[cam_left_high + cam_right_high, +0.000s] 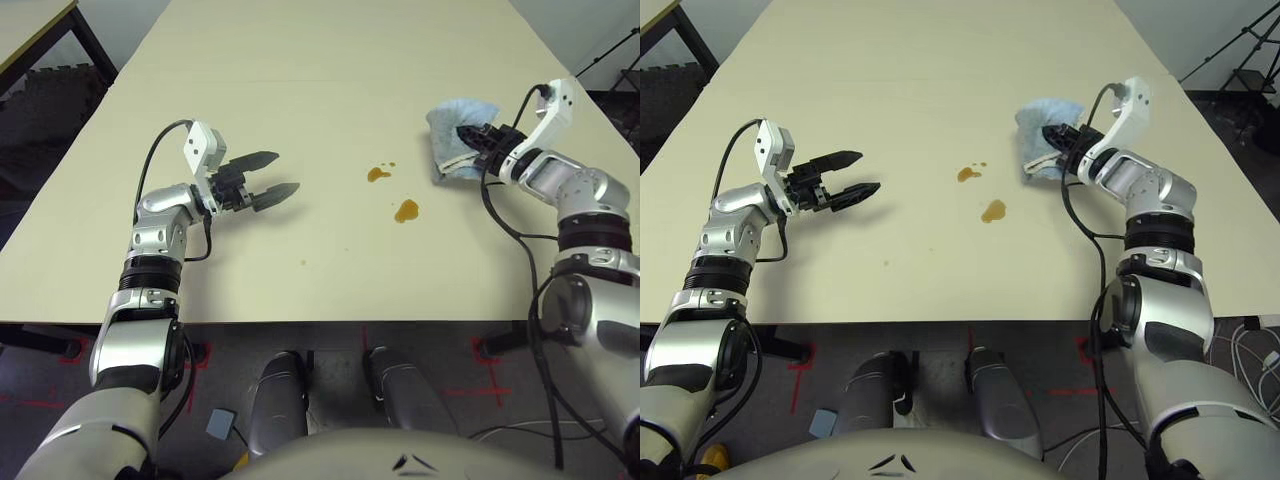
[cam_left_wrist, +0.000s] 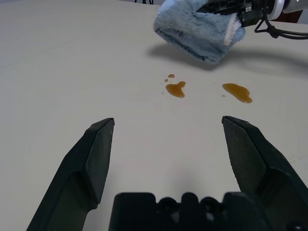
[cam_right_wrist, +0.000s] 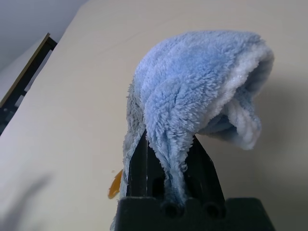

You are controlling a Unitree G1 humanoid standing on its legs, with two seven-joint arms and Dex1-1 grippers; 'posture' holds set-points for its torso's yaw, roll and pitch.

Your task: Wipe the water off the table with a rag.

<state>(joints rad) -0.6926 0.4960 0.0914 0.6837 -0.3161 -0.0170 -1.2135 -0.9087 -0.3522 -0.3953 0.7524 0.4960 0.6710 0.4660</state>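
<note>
Two small amber blotches of water point(image 1: 378, 174) point(image 1: 406, 210) lie near the middle of the cream table point(image 1: 300, 90); they also show as water point(image 2: 176, 89) in the left wrist view. To their right, the light blue rag point(image 1: 452, 140) hangs bunched just above the tabletop, my right gripper point(image 1: 478, 140) shut on it. The right wrist view shows the rag point(image 3: 192, 96) pinched between the black fingers point(image 3: 139, 163), with a bit of water point(image 3: 115, 184) below. My left gripper point(image 1: 275, 175) hovers open over the table's left part, pointing toward the blotches, nothing between its fingers point(image 2: 96, 154).
A yellow-edged table point(image 1: 35, 30) with a black frame stands at the far left corner. A dark tripod stand point(image 1: 1240, 50) rises off the table's far right. The near table edge point(image 1: 300, 322) runs in front of my body.
</note>
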